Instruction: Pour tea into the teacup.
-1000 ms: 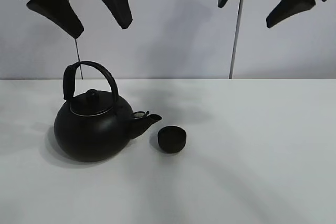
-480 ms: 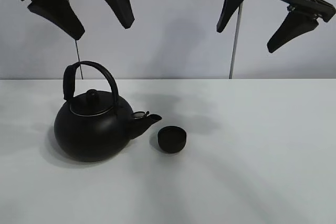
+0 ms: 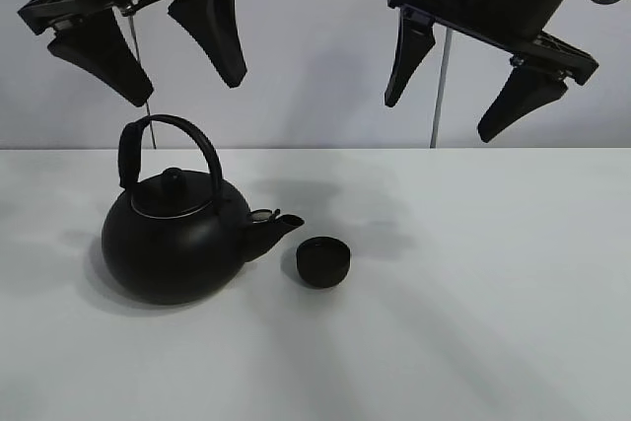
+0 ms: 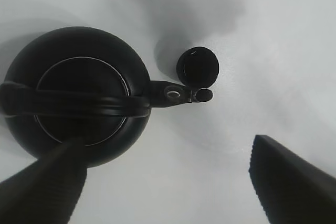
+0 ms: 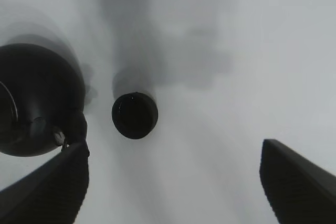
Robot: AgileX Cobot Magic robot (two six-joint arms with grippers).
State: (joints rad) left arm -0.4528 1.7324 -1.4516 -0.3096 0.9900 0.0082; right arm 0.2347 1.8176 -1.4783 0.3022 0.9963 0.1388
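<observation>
**Kettle and teacup side by side, both my grippers high above**

The big black kettle [image 3: 173, 239] stands upright on the bench [image 3: 473, 303], its arched handle [image 3: 168, 145] raised over the lid and the lid knob [image 3: 172, 179] just under the arch. Its short spout [image 3: 276, 224] points toward the teacup [image 3: 323, 262] and ends just beside it; from the high camera I cannot tell whether the two touch, but my left wrist view shows the spout tip right at the cup's edge. Nothing else lies between me and either piece.

The teacup is small, round, black and handleless, sitting upright on the bench near the middle, to the right of the kettle. Its rim catches a thin glint. The inside looks dark, and I cannot tell whether it holds anything.

My left gripper [image 3: 143, 46] hangs in the air above the kettle, fingers [image 3: 212, 32] spread wide and holding nothing. My right gripper [image 3: 473, 86] hangs well above and to the right of the cup, fingers [image 3: 404, 61] also spread wide and empty.

The bench is plain white, with soft grey shadows around the kettle. Behind it is a pale bare wall with two thin vertical rods [image 3: 440, 86].
</observation>
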